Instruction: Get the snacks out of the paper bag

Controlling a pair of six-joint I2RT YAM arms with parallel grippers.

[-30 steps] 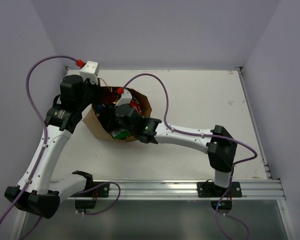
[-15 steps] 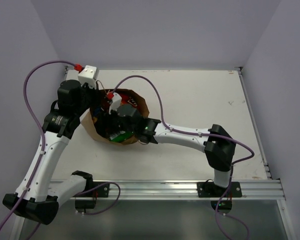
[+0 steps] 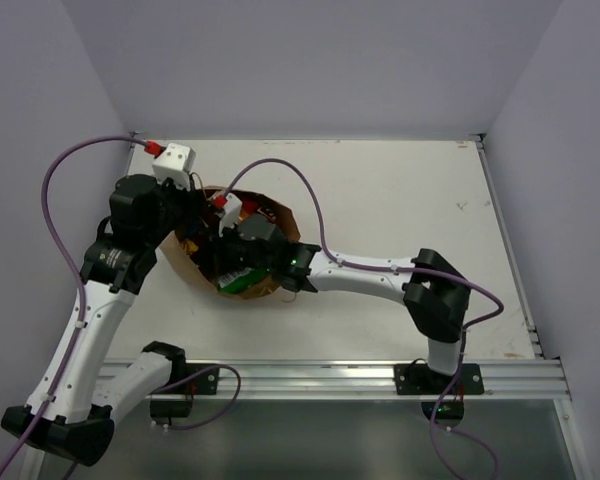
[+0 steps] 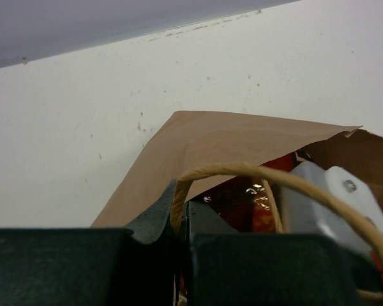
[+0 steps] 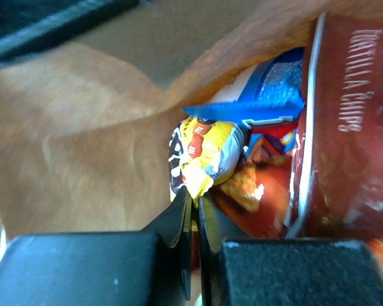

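The brown paper bag (image 3: 284,214) stands at the table's left middle, mouth up, with both arms at it. My left gripper (image 4: 182,205) is shut on its twisted paper handle (image 4: 242,171) at the bag's left rim. Inside the bag, my right gripper (image 5: 196,205) is shut on the lower edge of a small yellow candy wrapper (image 5: 207,150). Behind that wrapper lie a blue wrapper (image 5: 268,95) and a red-orange tortilla chip bag (image 5: 351,140). The top view shows a green-white packet (image 3: 242,281) deep in the bag beside the right gripper (image 3: 223,262).
The bag's brown wall (image 5: 83,146) presses close on the right gripper's left side. The right arm's white wrist camera (image 4: 335,194) fills the bag mouth in the left wrist view. White table (image 3: 410,200) stretches right of the bag; purple walls enclose the back and sides.
The right gripper has pushed deeper into the bag and shut on the yellow wrapper. The left arm has pulled the handle a little toward the front.
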